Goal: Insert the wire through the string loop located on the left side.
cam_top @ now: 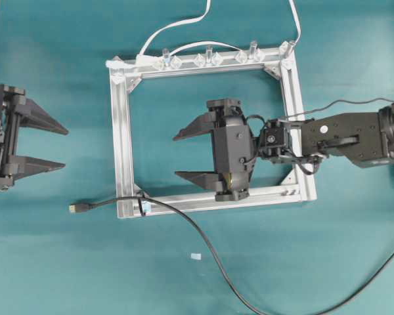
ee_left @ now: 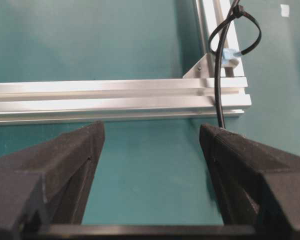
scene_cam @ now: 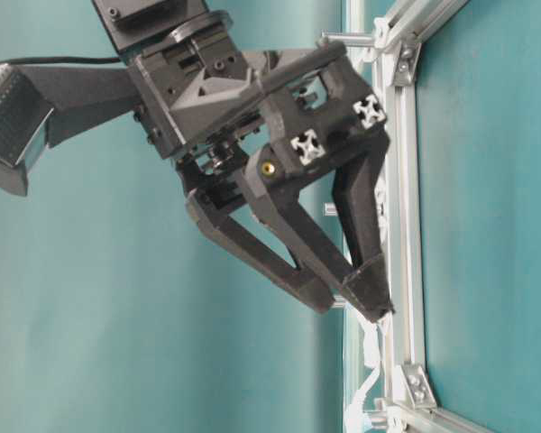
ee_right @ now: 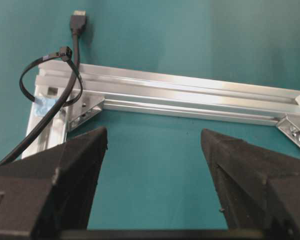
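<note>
We see the wire [cam_top: 203, 246] lying on the table, running from the lower right up to the bottom-left corner of the frame [cam_top: 121, 144]; its plug [cam_top: 73, 207] rests on the mat just outside that corner. In the right wrist view the wire appears to pass through the string loop [ee_right: 49, 75] already, plug beyond it, though we can't be fully sure. The loop stands up from the frame corner, fixed by a pale blue bit [ee_right: 42, 106].

Handling, our guess: the wire is light, thin, floppy along its length and a bit springy, so it will sag and swing if held far back. The plug is the only stiff part; we'd grip just behind it, on the cable neck, to steer the tip. The loop is flimsy and will bend away if pushed.

Counts: one black wire, one plug, one loop, one frame, one white cable [cam_top: 177, 26] along the top bar, several clear clips [cam_top: 207, 58] there, exact number unclear, one small pale scrap [cam_top: 196, 256] on the mat.

Left gripper [cam_top: 56, 147] sits well left of the frame, jaws wide, empty. Right gripper [cam_top: 177, 156] hovers inside the frame, jaws wide, holding nothing.
</note>
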Tool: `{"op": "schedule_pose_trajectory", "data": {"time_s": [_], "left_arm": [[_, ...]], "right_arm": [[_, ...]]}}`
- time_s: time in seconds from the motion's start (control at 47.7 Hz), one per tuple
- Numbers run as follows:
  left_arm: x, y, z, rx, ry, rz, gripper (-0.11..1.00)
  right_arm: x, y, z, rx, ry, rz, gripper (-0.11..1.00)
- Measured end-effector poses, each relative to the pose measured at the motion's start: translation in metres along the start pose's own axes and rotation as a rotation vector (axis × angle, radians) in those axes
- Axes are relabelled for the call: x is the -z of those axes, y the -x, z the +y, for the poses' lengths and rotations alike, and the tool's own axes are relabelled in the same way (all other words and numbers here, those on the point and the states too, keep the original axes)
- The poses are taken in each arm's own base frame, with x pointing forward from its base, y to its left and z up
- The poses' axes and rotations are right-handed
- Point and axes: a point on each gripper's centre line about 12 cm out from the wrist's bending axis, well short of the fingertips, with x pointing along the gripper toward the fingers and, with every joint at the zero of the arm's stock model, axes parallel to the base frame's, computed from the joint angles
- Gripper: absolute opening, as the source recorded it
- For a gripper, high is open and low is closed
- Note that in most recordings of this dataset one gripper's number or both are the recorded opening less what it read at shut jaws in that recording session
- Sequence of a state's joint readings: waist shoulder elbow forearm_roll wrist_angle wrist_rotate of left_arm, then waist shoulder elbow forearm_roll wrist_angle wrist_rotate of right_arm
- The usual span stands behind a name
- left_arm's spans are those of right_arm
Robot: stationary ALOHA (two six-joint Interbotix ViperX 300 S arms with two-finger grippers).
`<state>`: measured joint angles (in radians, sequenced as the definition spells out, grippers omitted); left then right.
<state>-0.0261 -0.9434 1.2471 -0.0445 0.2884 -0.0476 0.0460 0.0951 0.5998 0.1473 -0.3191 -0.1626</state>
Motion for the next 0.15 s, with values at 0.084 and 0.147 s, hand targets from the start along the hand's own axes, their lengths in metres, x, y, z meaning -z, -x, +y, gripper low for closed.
{"op": "schedule_pose_trajectory", "data": {"time_s": [0.084, 0.147], "left_arm": [[0.0000, 0.0000, 0.0000, 0.000, 0.000, 0.000, 0.77], [-0.0002, 0.0002, 0.0000, 0.000, 0.000, -0.002, 0.77]], "right_arm": [[0.0007, 0.0006, -0.0007, 0.001, 0.001, 0.002, 0.80], [0.0007, 0.0006, -0.0007, 0.001, 0.000, 0.002, 0.80]]}}
